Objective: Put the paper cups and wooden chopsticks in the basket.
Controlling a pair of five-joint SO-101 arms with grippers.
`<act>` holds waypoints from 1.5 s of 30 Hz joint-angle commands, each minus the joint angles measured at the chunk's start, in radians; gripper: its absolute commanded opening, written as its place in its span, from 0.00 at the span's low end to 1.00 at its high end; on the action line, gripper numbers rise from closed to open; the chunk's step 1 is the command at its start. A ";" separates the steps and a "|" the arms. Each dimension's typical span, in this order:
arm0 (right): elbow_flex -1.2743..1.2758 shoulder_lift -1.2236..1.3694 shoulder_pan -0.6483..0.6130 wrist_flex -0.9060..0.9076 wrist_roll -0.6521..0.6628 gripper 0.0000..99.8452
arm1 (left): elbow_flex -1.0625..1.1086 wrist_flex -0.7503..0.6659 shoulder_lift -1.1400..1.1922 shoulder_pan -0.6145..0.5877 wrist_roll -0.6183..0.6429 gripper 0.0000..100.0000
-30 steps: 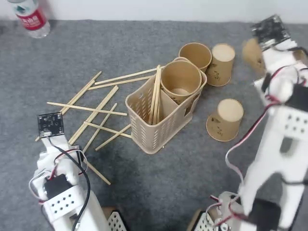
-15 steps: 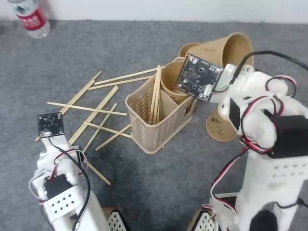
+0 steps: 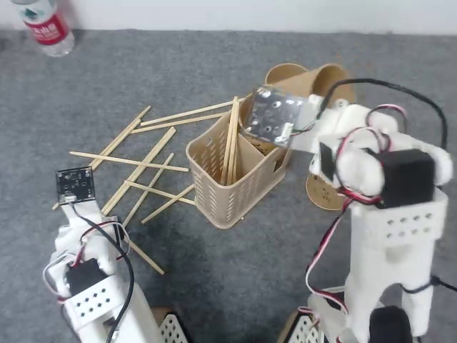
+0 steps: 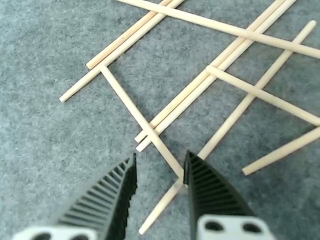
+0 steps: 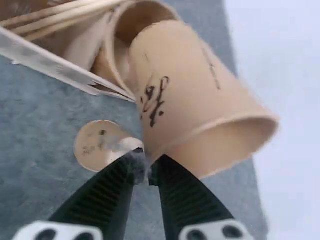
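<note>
1. Task is partway done: the basket [image 3: 214, 187] has a few chopsticks [image 3: 230, 139] upright in one compartment & a nested cup [image 5: 142, 17] in the other.
2. Left to do: loose chopsticks [image 3: 136, 163] scattered on the worktop [image 3: 214, 271], a spare cup [image 3: 282, 71] beyond the basket, and an upturned cup [image 3: 321, 194] beside it.
3. Right gripper [image 5: 145, 162] is clamped on the held paper cup [image 5: 195, 110], which is tilted over the basket's cup end.
4. Left gripper [image 4: 160, 165] has its jaws apart just above the loose sticks, holding nothing.
5. Held cup: tan, thin-walled, w/ a small dark mark.

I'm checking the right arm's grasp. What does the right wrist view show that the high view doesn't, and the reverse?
Right wrist: the right gripper, fingers shut on the tilted paper cup at its wall. High: loose chopsticks on the carpet, a bottle, the left arm. Both: that cup, the basket, an overturned cup beside it.
</note>
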 commanded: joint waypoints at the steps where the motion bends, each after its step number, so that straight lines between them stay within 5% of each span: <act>1: 0.020 0.004 -0.039 0.033 0.005 0.01 | -0.005 -0.020 -0.012 -0.003 0.009 0.15; 6: 0.018 -0.007 -0.041 0.024 -0.083 0.04 | -0.005 -0.020 -0.012 -0.003 0.009 0.15; 12: 0.018 0.001 -0.041 -0.064 -0.267 0.28 | -0.005 -0.020 -0.012 -0.003 0.009 0.15; 19: 0.021 0.004 -0.101 -0.145 -0.287 0.22 | -0.005 -0.018 -0.012 -0.003 0.009 0.15; 26: 0.031 0.005 -0.001 -0.154 -0.299 0.16 | -0.005 -0.018 -0.012 -0.003 0.009 0.15; 32: 0.215 0.018 -0.059 -0.348 -0.508 0.08 | -0.005 -0.015 -0.012 -0.003 0.009 0.15; 37: 0.419 0.045 -0.061 -0.501 -0.531 0.07 | -0.005 -0.015 -0.012 -0.003 0.009 0.15; 45: 0.255 -0.087 -0.056 -0.407 -0.529 0.07 | -0.005 -0.018 -0.012 -0.003 0.009 0.15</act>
